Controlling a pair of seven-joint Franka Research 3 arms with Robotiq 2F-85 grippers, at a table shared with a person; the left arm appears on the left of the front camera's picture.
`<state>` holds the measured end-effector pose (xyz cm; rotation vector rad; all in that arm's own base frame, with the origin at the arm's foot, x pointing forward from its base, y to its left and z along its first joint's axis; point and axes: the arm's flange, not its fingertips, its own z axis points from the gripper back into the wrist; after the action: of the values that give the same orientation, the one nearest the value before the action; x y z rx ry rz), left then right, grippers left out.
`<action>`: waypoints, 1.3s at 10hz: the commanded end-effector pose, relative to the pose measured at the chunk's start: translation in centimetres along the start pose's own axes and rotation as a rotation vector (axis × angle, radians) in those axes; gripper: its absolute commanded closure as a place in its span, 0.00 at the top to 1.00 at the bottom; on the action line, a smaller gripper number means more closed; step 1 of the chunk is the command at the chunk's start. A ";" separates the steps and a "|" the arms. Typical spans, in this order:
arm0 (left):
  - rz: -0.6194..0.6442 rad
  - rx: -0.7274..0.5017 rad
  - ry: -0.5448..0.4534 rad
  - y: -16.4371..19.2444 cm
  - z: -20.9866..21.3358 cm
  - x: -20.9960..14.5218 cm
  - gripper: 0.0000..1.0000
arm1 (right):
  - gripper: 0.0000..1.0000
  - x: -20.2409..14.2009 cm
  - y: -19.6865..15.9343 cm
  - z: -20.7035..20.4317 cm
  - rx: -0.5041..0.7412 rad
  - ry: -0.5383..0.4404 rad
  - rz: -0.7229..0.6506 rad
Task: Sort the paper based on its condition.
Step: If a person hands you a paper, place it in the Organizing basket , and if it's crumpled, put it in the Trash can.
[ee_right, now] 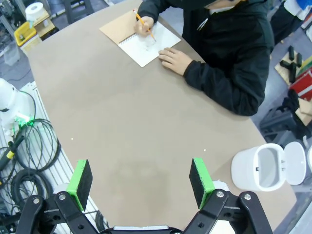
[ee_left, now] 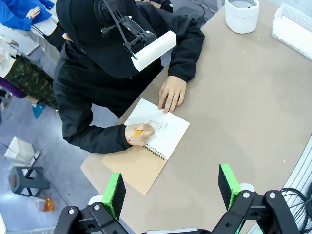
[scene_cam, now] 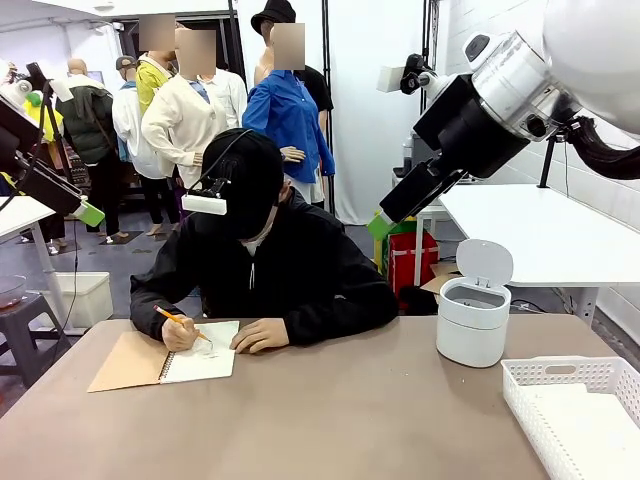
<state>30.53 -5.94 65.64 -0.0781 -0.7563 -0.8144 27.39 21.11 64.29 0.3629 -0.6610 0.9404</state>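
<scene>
step in hand: preparation, before any sorting. the person [scene_cam: 270, 270] sits at the far side of the table [scene_cam: 330, 420] and writes with a pencil [scene_cam: 172, 318] on the open white page [scene_cam: 210, 362] of a spiral notebook [scene_cam: 130, 362]. the writing hand [scene_cam: 180, 333] rests on the page and the other hand [scene_cam: 260, 335] lies flat at the notebook's edge. this page, bound in the notebook, is judged to be the paper of the task. the left gripper [ee_left: 171, 187] hangs raised on the robot's side of the notebook, jaws released, with nothing between the green pads. the right gripper [ee_right: 140, 180] hangs raised well apart from the notebook, jaws likewise released and empty. a white lidded bin [scene_cam: 472, 322], lid up, stands well apart from the notebook toward the robot's right, and a white slotted basket [scene_cam: 560, 375] lies nearer the robot than the bin. next move, as a judgement: the page must first be torn free and left flat or crumpled. a flat sheet calls for a pinch at one edge, a lump for a wide grasp, with bin and basket the likely destinations. limits: the basket is cut off at the picture edge, its white contents cannot be told from its floor, and the marks on the page are too faint to read.
</scene>
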 end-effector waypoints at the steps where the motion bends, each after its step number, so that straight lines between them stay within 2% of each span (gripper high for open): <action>1: 0.000 -0.001 -0.001 0.0 0.0 0.0 1.00 | 1.00 0.1 0.0 0.0 0.000 -0.004 0.000; 10: 0.000 -0.001 -0.001 0.0 0.0 0.0 1.00 | 1.00 0.0 0.0 0.0 0.000 0.000 0.000; 13: 0.000 -0.001 -0.001 0.0 0.0 0.0 1.00 | 1.00 0.2 1.2 0.0 0.004 -0.038 -0.040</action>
<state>30.53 -5.94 65.64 -0.0781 -0.7563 -0.8144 26.98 21.44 64.51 0.3644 -0.6681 0.9354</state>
